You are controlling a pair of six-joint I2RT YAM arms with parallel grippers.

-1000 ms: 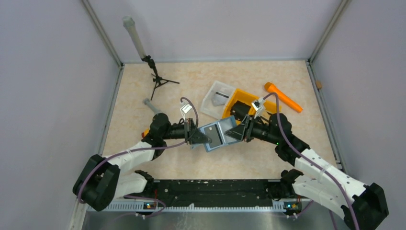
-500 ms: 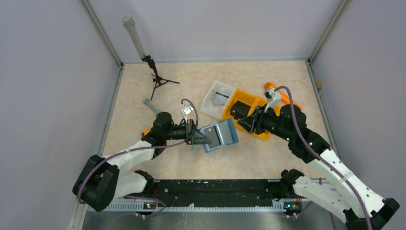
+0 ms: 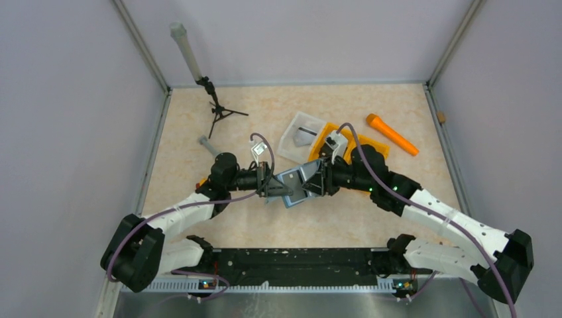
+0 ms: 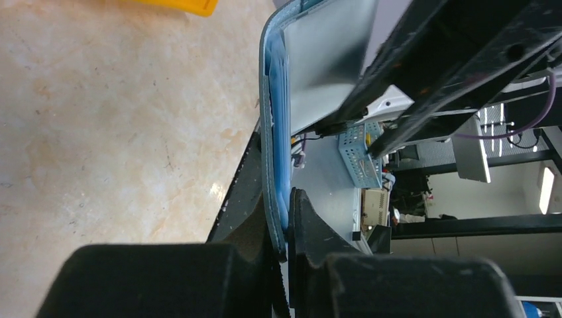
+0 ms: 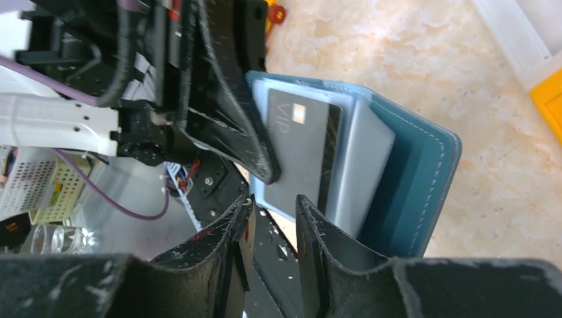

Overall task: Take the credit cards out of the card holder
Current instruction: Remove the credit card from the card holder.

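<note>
The holder (image 3: 299,185) is clamped by the left gripper (image 4: 278,212), and its card (image 5: 301,152), faced by the right gripper (image 5: 273,207) with jaws narrowly apart, must next be pinched and drawn out.

Beige marbled table (image 3: 278,109): orange bin (image 3: 380,144), white tray (image 3: 298,136) alongside, orange cylinder (image 3: 392,134), black tripod (image 3: 219,113), grey peg (image 3: 209,144).

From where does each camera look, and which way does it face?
Top external: above and behind, looking down on the beige table; both arms show.
Left wrist: looks along the left gripper, shut on the teal-blue folding card holder.
Right wrist: looks past the right gripper at the holder's dark grey card.
Shared: all three show the holder.
</note>
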